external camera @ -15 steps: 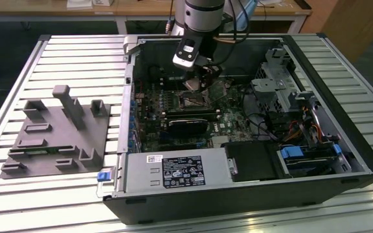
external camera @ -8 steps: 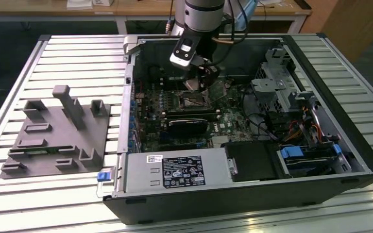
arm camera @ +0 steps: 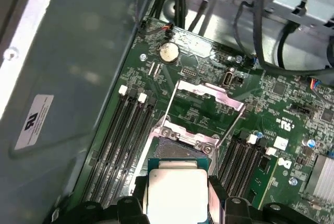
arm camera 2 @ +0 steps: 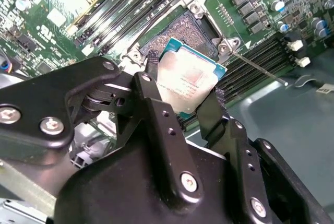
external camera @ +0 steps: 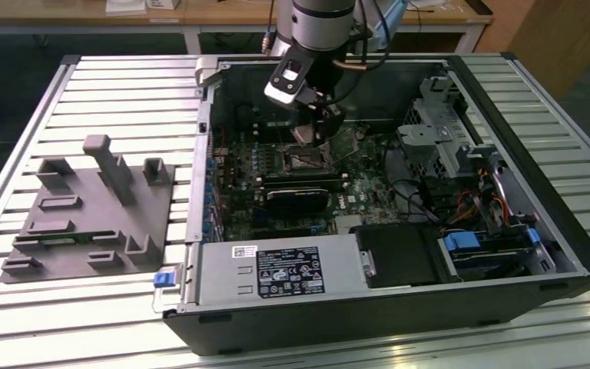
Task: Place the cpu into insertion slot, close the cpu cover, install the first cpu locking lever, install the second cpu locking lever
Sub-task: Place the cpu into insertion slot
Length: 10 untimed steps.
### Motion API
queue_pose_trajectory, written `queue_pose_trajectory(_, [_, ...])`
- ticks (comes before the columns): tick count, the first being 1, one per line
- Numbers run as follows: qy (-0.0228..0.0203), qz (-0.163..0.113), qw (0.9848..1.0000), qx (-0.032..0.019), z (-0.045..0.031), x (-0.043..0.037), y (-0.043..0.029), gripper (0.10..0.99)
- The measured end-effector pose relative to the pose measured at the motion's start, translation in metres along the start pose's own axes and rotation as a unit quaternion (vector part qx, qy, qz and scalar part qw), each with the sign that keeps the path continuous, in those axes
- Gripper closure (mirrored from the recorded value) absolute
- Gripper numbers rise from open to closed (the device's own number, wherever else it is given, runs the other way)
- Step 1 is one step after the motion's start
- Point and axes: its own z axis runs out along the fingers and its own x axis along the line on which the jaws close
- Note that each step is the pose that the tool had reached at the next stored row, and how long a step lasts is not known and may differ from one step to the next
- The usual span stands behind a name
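In both wrist views my gripper [arm camera 2: 185, 78] is shut on the cpu [arm camera 2: 192, 75], a flat square chip with a silver-grey top and green edge. It hangs tilted, just above and beside the insertion slot [arm camera 2: 180, 30], whose dark centre lies bare. In the first wrist view the cpu [arm camera: 176, 192] sits between the black fingers [arm camera: 215, 190], short of the slot [arm camera: 177, 150]. The cpu cover [arm camera: 209, 92] stands swung open beyond the slot. A thin locking lever [arm camera 2: 258, 69] sticks out unlatched. In the exterior view the gripper [external camera: 316, 124] is inside the open computer case, over the slot [external camera: 307, 159].
Long black memory slots [arm camera: 122, 135] flank the socket on both sides. A black heatsink block [external camera: 297, 196] sits just in front of the socket. Cables and a drive cage [external camera: 439, 138] fill the case's right. A grey fixture [external camera: 90, 207] lies on the slatted table at the exterior view's left.
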Motion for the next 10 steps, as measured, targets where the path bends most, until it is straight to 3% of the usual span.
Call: queue_pose_trajectory(10, [-0.0012, 0.042, 0.9991, -0.0006, 0.0003, 0.0, 0.0, 0.545])
